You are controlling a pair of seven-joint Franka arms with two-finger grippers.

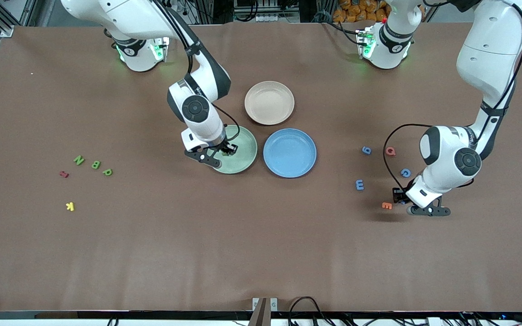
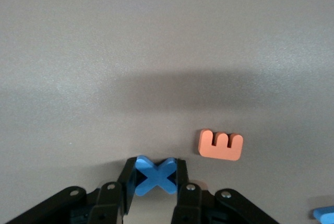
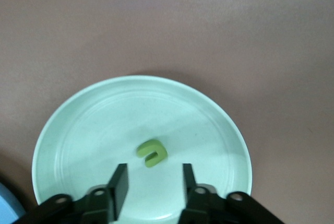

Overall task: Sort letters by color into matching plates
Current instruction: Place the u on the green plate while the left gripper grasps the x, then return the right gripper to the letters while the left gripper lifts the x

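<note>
We see the left hand (image 2: 155, 178) low at the frame's lower right, fingers pinching a blue X (image 2: 155, 176) beside the orange E (image 2: 221, 145). The right hand (image 3: 151, 182) hangs spread and empty over the green plate (image 3: 78, 140) mid-frame; a green letter (image 3: 152, 152) lies well inside its rim. The blue plate (image 1: 289, 152) adjoins, with open tabletop (image 1: 243, 244) below.

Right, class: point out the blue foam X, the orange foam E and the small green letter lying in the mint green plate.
Blue foam X (image 2: 155, 176), left wrist view: its centre crossing.
Orange foam E (image 2: 221, 145), left wrist view: its spine.
Small green letter (image 3: 152, 153), right wrist view: its curved body.
</note>
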